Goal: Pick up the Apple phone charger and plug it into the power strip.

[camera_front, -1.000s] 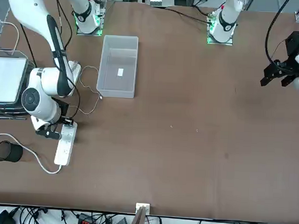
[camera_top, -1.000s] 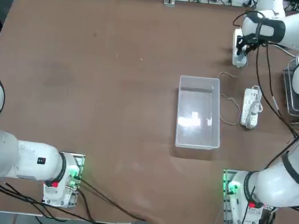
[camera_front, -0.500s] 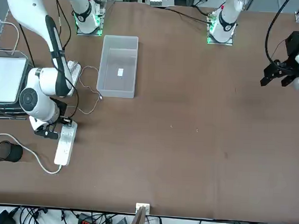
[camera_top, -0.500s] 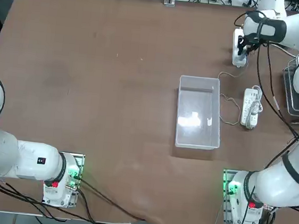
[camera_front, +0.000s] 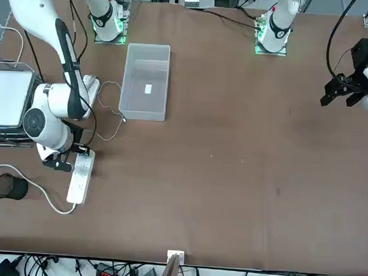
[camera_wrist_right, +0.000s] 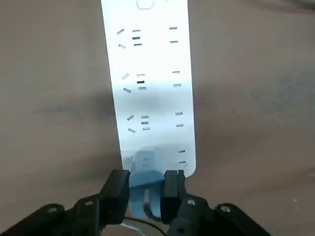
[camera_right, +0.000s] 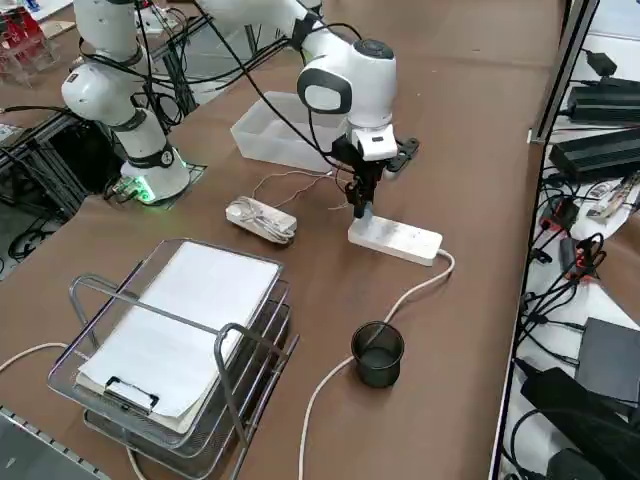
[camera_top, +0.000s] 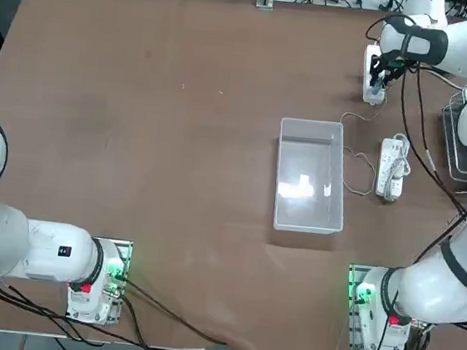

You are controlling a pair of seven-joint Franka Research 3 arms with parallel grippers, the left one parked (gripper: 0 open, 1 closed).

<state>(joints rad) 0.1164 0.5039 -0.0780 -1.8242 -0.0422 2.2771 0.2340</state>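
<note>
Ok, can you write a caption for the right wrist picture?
End effector holding the charger over the power strip.

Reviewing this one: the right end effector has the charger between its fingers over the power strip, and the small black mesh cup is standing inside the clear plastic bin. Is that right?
Not quite: the black mesh cup stands on the table, outside the bin, as the right side view shows. The rest holds.

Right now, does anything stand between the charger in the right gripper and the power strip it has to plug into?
Nothing visible stands in the way: the right gripper holds the charger at one end of the power strip. Whether it is plugged in, I cannot tell.
</note>
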